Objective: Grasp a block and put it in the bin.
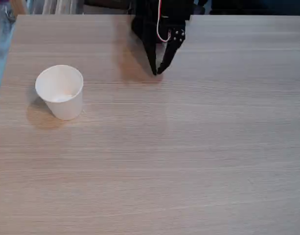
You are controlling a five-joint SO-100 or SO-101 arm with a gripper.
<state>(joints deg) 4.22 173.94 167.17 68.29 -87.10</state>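
Bin (60, 91) apart from seemingly closed, empty gripper (156, 72).

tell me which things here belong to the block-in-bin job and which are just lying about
Job: white paper cup, upright at left; black two-finger gripper, tips together near the wooden table.
Lying about: nothing loose on the wood.

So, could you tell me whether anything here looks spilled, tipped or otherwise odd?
Nothing stands out: the cup stands upright on the table, and the claw hangs apart from it, tips together.
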